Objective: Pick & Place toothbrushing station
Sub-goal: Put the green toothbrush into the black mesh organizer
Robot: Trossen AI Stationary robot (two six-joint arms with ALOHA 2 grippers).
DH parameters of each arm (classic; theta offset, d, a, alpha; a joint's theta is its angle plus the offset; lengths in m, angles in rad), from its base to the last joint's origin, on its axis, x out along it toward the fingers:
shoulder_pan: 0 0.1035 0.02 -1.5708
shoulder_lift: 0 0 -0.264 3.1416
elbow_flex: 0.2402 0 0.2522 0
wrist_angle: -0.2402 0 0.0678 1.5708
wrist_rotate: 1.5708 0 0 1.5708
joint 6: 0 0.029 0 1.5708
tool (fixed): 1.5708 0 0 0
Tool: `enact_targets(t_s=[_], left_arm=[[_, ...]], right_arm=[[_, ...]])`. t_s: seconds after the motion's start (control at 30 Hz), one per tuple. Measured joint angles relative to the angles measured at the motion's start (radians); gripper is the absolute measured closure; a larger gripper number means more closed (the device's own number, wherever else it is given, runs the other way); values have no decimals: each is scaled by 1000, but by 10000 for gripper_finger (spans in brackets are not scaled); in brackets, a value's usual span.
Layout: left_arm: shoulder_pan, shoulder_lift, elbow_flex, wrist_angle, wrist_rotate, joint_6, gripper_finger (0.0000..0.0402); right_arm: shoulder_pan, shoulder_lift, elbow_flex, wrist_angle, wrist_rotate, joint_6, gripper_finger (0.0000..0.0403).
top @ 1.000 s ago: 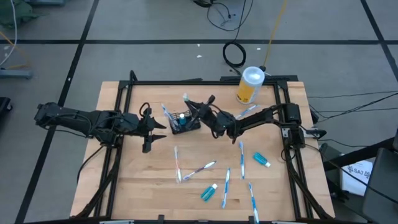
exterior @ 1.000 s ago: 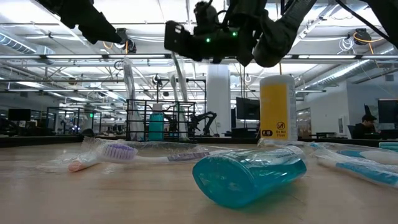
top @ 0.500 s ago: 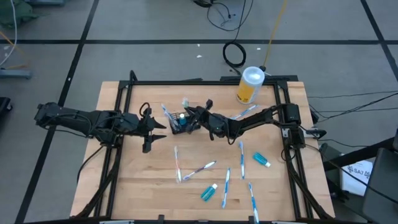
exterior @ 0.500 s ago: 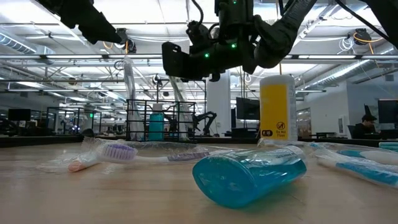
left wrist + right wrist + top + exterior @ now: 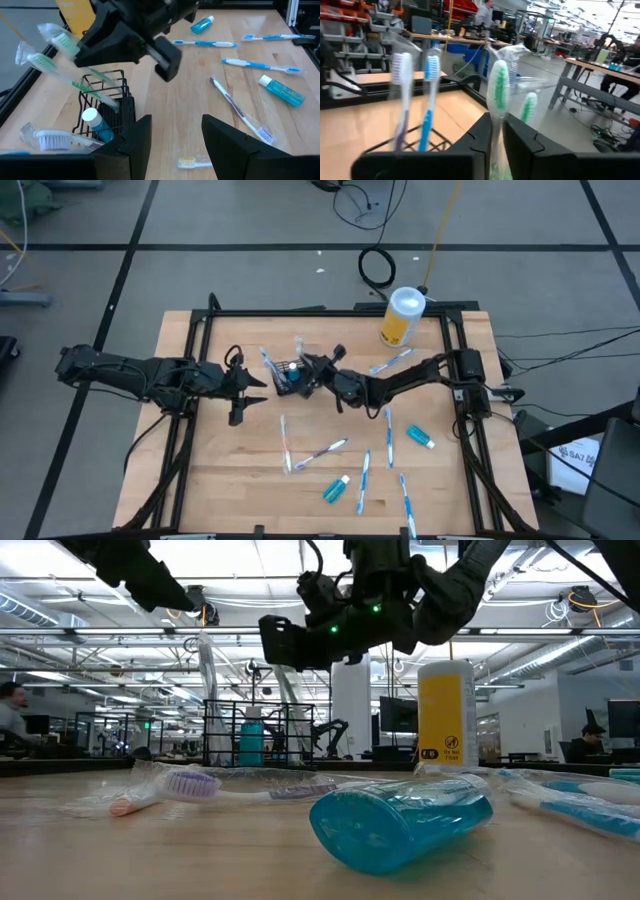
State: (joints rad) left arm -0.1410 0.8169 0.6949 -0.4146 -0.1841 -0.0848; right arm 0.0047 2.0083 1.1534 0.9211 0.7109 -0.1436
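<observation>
The black wire caddy (image 5: 290, 377) stands mid-table, left of centre, with toothbrushes and a teal tube upright inside it (image 5: 100, 125). My right gripper (image 5: 312, 366) reaches in level from the right, just above the caddy's rim. Its fingers are close around a green-headed toothbrush in a clear wrapper (image 5: 497, 92). A second green brush (image 5: 527, 107) stands beside that one, and a purple-and-white and a blue-and-white brush (image 5: 430, 100) stand farther along. My left gripper (image 5: 243, 388) hovers open to the left of the caddy, holding nothing (image 5: 172, 135). My right gripper has the wrapped green toothbrush's handle (image 5: 496, 132), just below its head, between its two fingers. The fingers come level from the table's right and lie across the brush. The brush leans, head up, and its lower end (image 5: 111, 103) sits inside the caddy.
A yellow canister with a white lid (image 5: 402, 317) stands at the far right. Loose toothbrushes (image 5: 388, 428) and teal tubes (image 5: 421, 437) lie scattered over the near half of the table. A teal tube (image 5: 400, 820) and a purple-bristled brush (image 5: 200, 785) lie close to the low camera.
My right gripper has sunk a little toward the caddy and tipped from slanting to level. The green toothbrush came down with it, and its lower end now rests in the caddy.
</observation>
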Motion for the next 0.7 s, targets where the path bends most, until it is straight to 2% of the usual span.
enact_targets(t_s=[0.17,0.37,0.47,0.6,0.7], left_arm=[[0,0,0,-2,0,-3,224],[0,0,0,-1,0,-8,224],[0,0,0,-1,0,-16,224],[0,0,0,-1,0,-20,224],[0,0,0,-1,0,-21,224]], right_arm=[[18,-5,0,-42,17,0,311],[24,-10,0,-71,158,-8,249],[19,-10,0,-45,113,-24,230],[2,-10,0,13,-62,-28,215],[-17,-10,0,44,-112,-26,205]])
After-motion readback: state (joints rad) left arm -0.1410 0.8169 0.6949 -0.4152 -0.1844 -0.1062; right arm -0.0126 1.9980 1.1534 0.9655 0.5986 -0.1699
